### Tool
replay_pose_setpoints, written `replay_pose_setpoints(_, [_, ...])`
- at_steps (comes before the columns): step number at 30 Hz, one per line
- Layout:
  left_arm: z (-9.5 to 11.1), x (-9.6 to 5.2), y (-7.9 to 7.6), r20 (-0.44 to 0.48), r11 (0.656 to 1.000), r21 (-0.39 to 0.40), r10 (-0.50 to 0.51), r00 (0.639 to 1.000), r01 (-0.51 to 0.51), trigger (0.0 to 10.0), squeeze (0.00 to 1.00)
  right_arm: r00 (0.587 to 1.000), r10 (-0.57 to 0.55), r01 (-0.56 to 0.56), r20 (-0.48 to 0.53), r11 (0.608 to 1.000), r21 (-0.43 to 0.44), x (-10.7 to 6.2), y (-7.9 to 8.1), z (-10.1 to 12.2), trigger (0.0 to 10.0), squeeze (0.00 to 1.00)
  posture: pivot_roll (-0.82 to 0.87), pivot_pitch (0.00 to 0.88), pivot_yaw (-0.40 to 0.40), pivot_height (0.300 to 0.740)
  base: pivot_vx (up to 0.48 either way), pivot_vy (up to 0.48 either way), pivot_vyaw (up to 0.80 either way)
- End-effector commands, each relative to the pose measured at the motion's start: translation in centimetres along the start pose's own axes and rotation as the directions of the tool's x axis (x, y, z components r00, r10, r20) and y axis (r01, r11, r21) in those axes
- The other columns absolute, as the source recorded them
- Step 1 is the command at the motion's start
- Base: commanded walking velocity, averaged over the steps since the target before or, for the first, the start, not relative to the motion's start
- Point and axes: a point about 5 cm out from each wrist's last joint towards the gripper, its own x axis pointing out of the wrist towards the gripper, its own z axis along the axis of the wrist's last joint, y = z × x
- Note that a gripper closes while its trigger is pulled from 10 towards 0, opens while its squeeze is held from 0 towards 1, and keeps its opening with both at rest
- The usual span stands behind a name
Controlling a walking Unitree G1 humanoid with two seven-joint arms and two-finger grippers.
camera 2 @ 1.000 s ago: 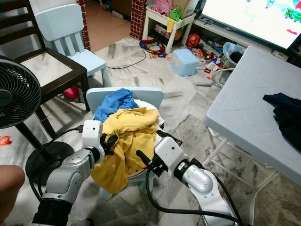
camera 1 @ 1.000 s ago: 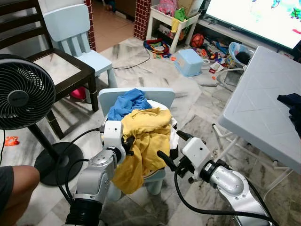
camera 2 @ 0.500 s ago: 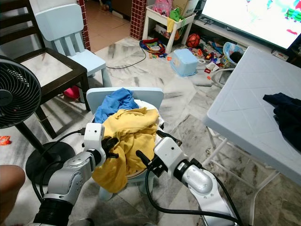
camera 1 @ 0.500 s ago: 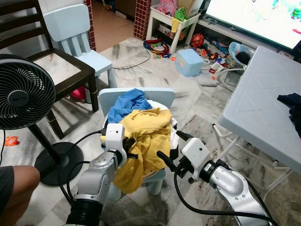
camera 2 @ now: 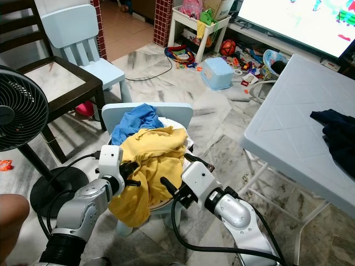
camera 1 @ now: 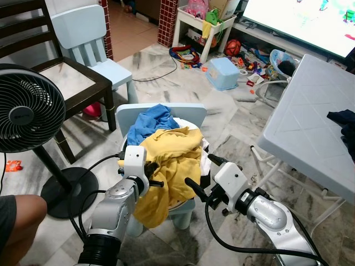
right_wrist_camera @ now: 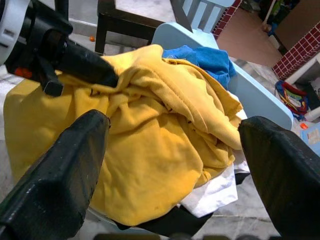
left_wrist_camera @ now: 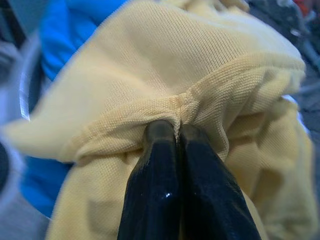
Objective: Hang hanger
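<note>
Head cam first: there's a pile of laundry on a small light-blue kid's chair (camera 1: 166, 112), with one yellow shirt (camera 1: 169, 166) draped over the front and one blue garment (camera 1: 151, 122) behind it, plus a bit of white cloth underneath. The left gripper (camera 1: 154, 176) is pinching the yellow shirt's left side, probably to pull it free of the pile. The right gripper (camera 1: 202, 174) hangs just beside the shirt's right side with its fingers spread wide, looks ready to take a second hold. I can't make out any hanger in the pile, so I can't say where it is. Two more chairs stand further back, a fan (camera 1: 25, 108) is on the left, and a grey table (camera 1: 302, 127) is on the right.

Left wrist cam: both black fingers (left_wrist_camera: 200, 190) pressed together on a fold of yellow fabric.

Right wrist cam: two fingers far apart, the yellow shirt between them but untouched, the left gripper's finger (right_wrist_camera: 82, 62) biting the cloth.
</note>
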Motion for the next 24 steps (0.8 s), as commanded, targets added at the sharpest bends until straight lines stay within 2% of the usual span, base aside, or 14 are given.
replay_pose_setpoints(1, [1.7,-0.1,0.0,0.110,0.996,0.076,0.031,0.993,-0.040,0.0,0.00,1.000,0.003,-0.003,-0.009,1.000,-0.008,-0.1,-0.1,-0.2,10.0,0.00,-0.03,0.121,-0.185,0.740,0.000,0.000,0.00])
replay_pose_setpoints(2, [1.7,-0.1,0.0,0.110,0.996,0.076,0.031,0.993,-0.040,0.0,0.00,1.000,0.003,-0.003,-0.009,1.000,-0.008,-0.1,-0.1,-0.2,10.0,0.00,-0.03,0.121,-0.185,0.740,0.000,0.000,0.00])
replay_pose_setpoints(4, [2.6,-0.2,-0.1,0.180,0.991,0.117,0.037,0.983,-0.059,0.0,0.00,1.000,0.002,-0.002,-0.008,1.000,-0.007,0.0,-0.1,-0.2,10.0,0.00,-0.03,0.118,-0.185,0.740,0.000,0.000,0.00])
replay_pose_setpoints(7, [3.5,-0.6,-0.2,0.271,0.967,0.231,0.042,0.962,-0.107,0.0,0.00,1.000,0.003,-0.003,-0.004,1.000,-0.007,0.2,0.0,-0.2,10.0,0.00,-0.03,0.114,-0.184,0.740,0.000,0.000,0.00])
replay_pose_setpoints(9, [3.6,-0.7,-0.3,0.306,0.959,0.246,0.057,0.950,-0.137,0.0,0.00,1.000,0.002,-0.002,-0.001,1.000,-0.007,0.2,-0.1,-0.2,10.0,0.00,-0.03,0.113,-0.183,0.740,0.000,0.000,0.00])
replay_pose_setpoints(10, [3.6,-1.0,-0.3,0.350,0.942,0.285,0.067,0.934,-0.175,0.0,0.00,1.000,0.000,0.000,0.000,1.000,-0.008,0.3,-0.1,-0.2,10.0,0.00,-0.03,0.111,-0.182,0.740,0.000,0.000,0.00])
replay_pose_setpoints(17, [3.0,-1.1,-0.3,0.395,0.907,0.359,0.068,0.916,-0.222,0.0,0.00,1.000,-0.004,0.004,0.000,1.000,-0.010,0.3,-0.3,-0.2,10.0,0.00,-0.03,0.099,-0.186,0.740,0.000,0.000,0.00])
replay_pose_setpoints(24, [2.4,-0.9,-0.2,0.390,0.911,0.346,0.079,0.917,-0.225,0.0,0.00,1.000,-0.003,0.003,0.002,1.000,-0.016,0.4,-0.5,-0.2,10.0,0.00,-0.03,0.094,-0.190,0.740,0.000,0.000,0.00])
